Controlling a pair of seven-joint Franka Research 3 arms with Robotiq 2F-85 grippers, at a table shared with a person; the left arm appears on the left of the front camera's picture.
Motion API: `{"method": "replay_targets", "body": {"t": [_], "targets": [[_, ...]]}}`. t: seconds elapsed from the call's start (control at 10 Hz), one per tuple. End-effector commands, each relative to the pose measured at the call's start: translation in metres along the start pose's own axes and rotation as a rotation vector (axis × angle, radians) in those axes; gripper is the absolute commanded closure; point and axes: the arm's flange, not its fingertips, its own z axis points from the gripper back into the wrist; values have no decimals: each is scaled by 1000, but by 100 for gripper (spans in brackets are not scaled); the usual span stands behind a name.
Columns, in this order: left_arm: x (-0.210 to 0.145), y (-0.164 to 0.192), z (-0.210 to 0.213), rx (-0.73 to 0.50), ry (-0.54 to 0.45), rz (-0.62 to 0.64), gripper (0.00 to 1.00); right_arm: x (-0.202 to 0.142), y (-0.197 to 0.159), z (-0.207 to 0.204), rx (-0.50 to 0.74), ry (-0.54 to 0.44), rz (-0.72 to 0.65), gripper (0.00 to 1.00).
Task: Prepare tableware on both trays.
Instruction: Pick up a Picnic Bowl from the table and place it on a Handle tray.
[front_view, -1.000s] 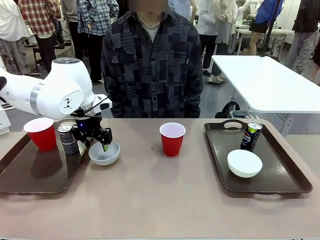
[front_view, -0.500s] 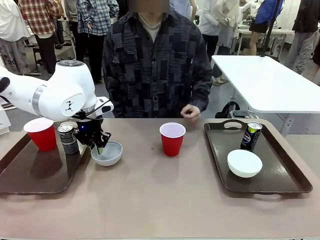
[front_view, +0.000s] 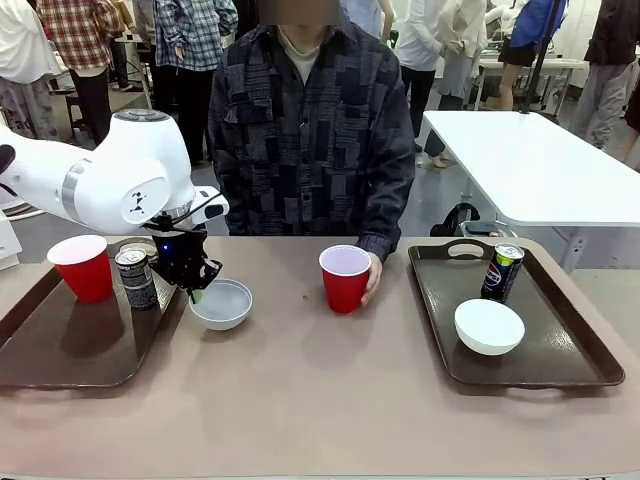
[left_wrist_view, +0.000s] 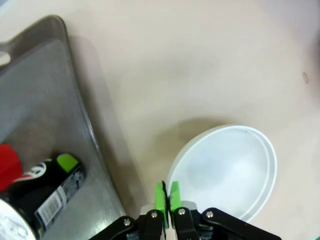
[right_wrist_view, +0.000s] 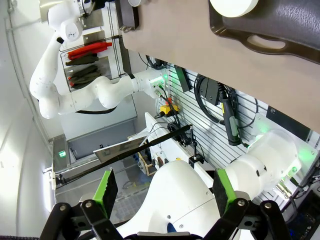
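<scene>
My left gripper (front_view: 196, 291) is shut on the near-left rim of a small white bowl (front_view: 223, 304), which is on the table just right of the left tray (front_view: 60, 350). In the left wrist view the green pads (left_wrist_view: 160, 196) pinch the bowl's (left_wrist_view: 227, 167) rim. A red cup (front_view: 83, 267) and a dark can (front_view: 135, 278) stand on that tray. A person's hand (front_view: 373, 279) holds a second red cup (front_view: 344, 278) at mid table. The right tray (front_view: 570, 345) carries a can (front_view: 502, 270) and a white bowl (front_view: 489, 326). My right gripper (right_wrist_view: 165, 192) is open and holds nothing.
The person stands at the far side behind the middle cup. The left tray's rim (left_wrist_view: 82, 107) and the can (left_wrist_view: 47, 192) lie close beside the held bowl. Bare tabletop (front_view: 320, 400) stretches between the trays. The right wrist view looks over the table's edge at the right tray (right_wrist_view: 285, 25).
My left gripper has shut on the bowl's rim and the bowl has shifted slightly right. The person's hand has come down to the middle red cup.
</scene>
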Motion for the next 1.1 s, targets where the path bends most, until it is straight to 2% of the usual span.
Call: {"method": "replay_targets", "body": {"t": [0.0,0.2,0.4,0.5,0.8,1.0], "targets": [[-27,-5,35,-21,-12,51,100,-1,1,1,12,0,10,0],[-71,6,98,-39,-88,81,100,-1,1,1,12,0,10,0],[-106,32,130,-39,-156,80,100,-1,1,1,12,0,10,0],[-113,47,135,-37,-167,83,100,-1,1,1,12,0,10,0],[-115,110,127,-13,-77,135,100,-1,1,1,12,0,10,0],[-112,135,116,20,-67,162,100,-1,1,1,12,0,10,0]]}}
